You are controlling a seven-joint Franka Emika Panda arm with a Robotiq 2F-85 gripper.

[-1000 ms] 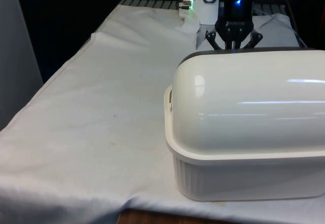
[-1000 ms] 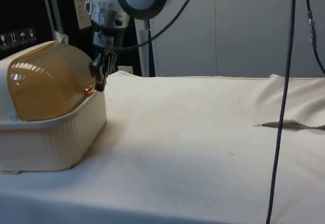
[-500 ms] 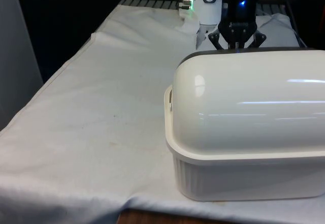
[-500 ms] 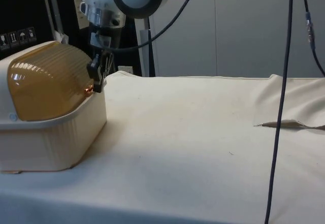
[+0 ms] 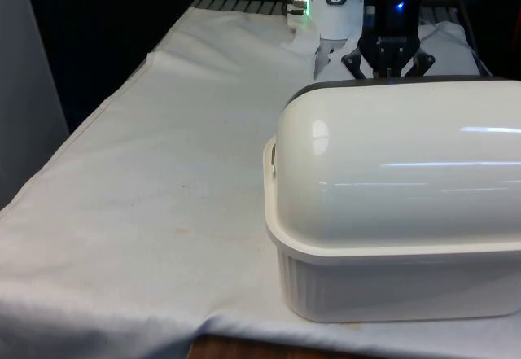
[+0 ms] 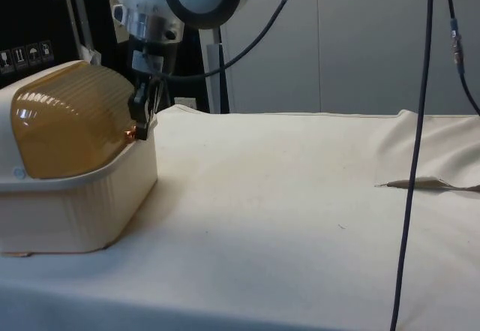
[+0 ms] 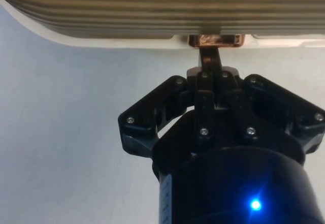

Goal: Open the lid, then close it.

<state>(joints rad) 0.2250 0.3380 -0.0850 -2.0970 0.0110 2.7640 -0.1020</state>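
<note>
One cream plastic bread box (image 5: pixel 391 278) with one ribbed amber roll-top lid (image 6: pixel 67 128), lid down.

One black two-finger tool (image 7: pixel 209 56) stands at the box's robot-facing edge, fingers pinched together with their tips on one small copper-coloured lid handle (image 7: pixel 213 40). The box sits at the front view's right, near the table's (image 5: pixel 163 180) camera-side end. One white cloth (image 6: pixel 300 196) covers the table, rumpled at one corner. Black curtains hang behind in the front view; pale panels and hanging cables stand behind in the side view.
</note>
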